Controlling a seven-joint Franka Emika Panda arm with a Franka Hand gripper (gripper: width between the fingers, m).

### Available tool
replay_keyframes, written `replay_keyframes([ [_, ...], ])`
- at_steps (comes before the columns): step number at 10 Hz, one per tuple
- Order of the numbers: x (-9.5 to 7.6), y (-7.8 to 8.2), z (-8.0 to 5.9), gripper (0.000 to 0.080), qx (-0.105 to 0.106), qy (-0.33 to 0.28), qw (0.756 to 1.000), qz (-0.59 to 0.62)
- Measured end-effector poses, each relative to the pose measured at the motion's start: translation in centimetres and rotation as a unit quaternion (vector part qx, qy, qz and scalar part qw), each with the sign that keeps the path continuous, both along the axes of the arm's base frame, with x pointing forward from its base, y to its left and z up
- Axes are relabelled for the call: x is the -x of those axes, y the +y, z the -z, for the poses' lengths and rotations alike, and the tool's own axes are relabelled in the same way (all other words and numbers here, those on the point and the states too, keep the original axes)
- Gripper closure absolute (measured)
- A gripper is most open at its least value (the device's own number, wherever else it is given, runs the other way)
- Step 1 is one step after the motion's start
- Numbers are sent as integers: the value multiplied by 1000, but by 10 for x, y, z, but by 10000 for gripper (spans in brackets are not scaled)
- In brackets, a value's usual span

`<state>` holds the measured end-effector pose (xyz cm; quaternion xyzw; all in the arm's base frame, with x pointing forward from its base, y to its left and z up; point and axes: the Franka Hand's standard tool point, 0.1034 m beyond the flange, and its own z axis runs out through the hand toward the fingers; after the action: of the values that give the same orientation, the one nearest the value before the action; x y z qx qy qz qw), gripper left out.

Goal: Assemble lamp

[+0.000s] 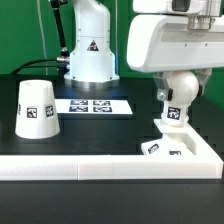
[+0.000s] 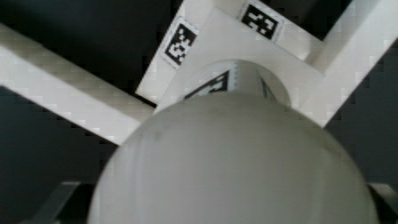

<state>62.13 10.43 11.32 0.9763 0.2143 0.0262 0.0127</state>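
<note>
Printed marks first: black-and-white square tags only. A few around the side of the shade, at least two on the stem of the bulb, two on the base, four side by side on the marker board. On the robot pedestal, a black triangle logo, too small to make out any lettering.

Shade: smooth white plastic, a tapered cup standing mouth down on the black table, toward the exterior view's left and well apart from the other two parts.

Base: a white two-tier stand, lying in the corner of a raised white rail at the exterior view's right.

Bulb: matte white, round-headed, narrowing to a stem. Standing on the base and tilted a little, head just beneath the gripper.

From the wrist view, the bulb's head seen as a smooth grey-white dome filling most of the picture, with the tagged base behind it.

Jaws on either side of the bulb's head, one dark finger close against it — clamped or slightly apart, cannot tell.
</note>
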Motion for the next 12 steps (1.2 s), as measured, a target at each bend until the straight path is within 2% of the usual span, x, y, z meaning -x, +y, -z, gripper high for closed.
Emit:
replay_keyframes([
  [4,-1,-5,0,222,-5,-2,992,124],
  [5,-1,-6,-1,222,-13,-13,987,162],
  [7,5,-11,1,222,-27,-26,967,252],
  [12,5,-14,2,220,-41,-22,915,401],
])
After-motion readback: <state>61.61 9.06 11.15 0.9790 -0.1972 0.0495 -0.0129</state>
